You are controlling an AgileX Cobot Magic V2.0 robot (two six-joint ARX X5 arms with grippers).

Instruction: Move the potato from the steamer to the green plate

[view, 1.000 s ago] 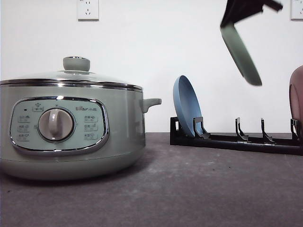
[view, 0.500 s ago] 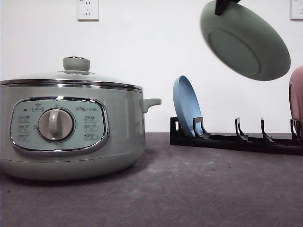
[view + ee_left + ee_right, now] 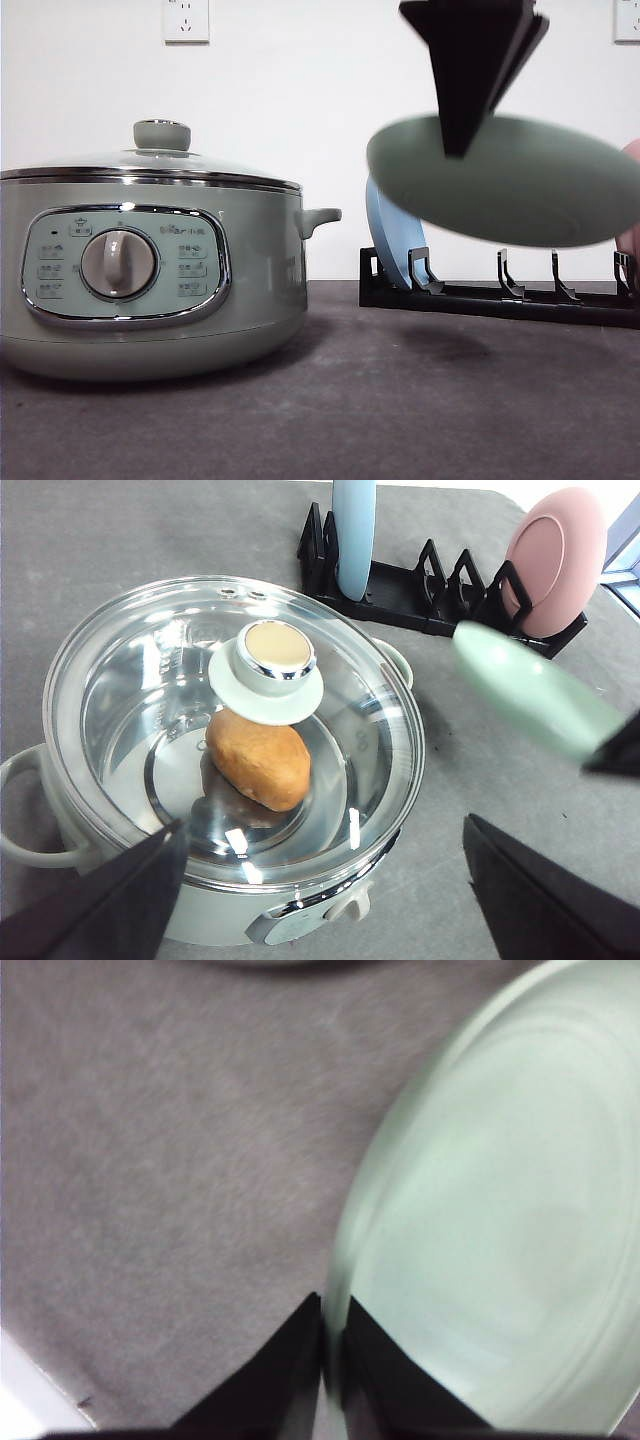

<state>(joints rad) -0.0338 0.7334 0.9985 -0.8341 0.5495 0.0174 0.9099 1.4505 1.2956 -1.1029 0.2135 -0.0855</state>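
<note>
One right claw (image 3: pixel 327 1345) pinches the green plate's (image 3: pixel 500 1240) rim.

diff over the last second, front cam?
The right gripper, its fingers pinching the rim of the round pale green plate, has swung it from edge-on and high to nearly flat and lower, above the grey table beside the black rack. Unchanged: sage-green steamer with its glass lid on, orange-brown potato inside, blue plate racked.
</note>
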